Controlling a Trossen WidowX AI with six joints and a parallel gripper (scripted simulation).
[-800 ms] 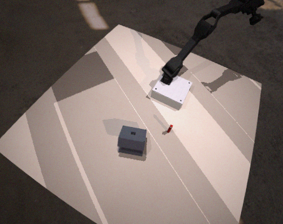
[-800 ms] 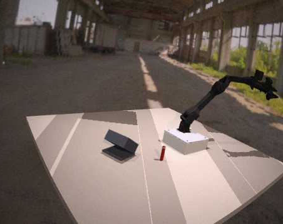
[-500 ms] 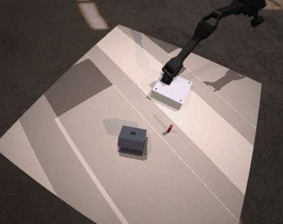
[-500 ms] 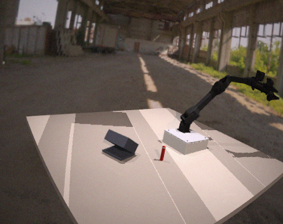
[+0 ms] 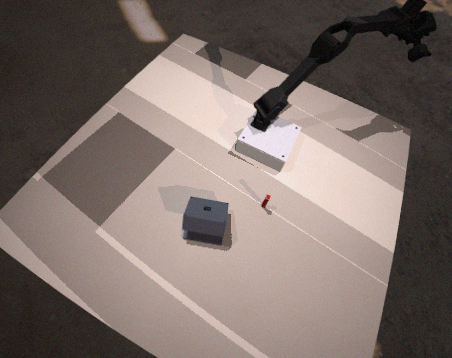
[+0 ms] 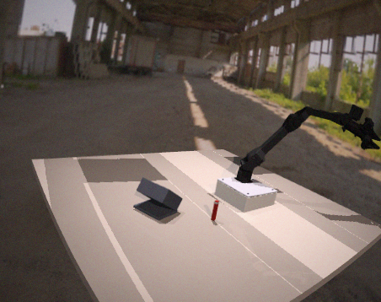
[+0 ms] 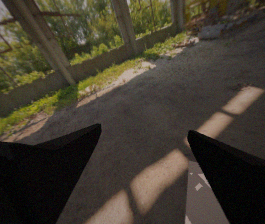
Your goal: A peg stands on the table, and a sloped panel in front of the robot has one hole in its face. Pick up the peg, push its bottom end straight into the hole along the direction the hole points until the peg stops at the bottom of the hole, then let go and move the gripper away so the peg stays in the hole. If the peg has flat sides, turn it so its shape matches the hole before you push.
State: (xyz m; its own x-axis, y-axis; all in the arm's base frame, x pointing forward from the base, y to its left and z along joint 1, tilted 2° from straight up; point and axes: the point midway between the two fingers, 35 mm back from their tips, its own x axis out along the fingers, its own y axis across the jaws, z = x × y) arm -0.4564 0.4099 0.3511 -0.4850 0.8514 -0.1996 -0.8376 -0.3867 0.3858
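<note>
My jaws [image 6: 366, 135] are wide apart and hold nothing; they hang at the right edge of the exterior frame, out beyond the desk [image 6: 285, 236]. The red peg [image 6: 215, 210] stands upright near the middle of the desk. It is between my white base [image 6: 260, 200] and the grey sloped panel [image 6: 158, 193], apart from both.

Peg [image 5: 266, 200]: red. Sloped panel [image 5: 206, 214]: slate grey, one dark hole in its face. Table [image 5: 313, 280]: beige with grey bands and thin white lines. Base block [image 5: 270, 142]: white (dark corner dots). Arm [image 5: 308, 62], fingers: black; grey sunlit-patched ground between the fingers.
</note>
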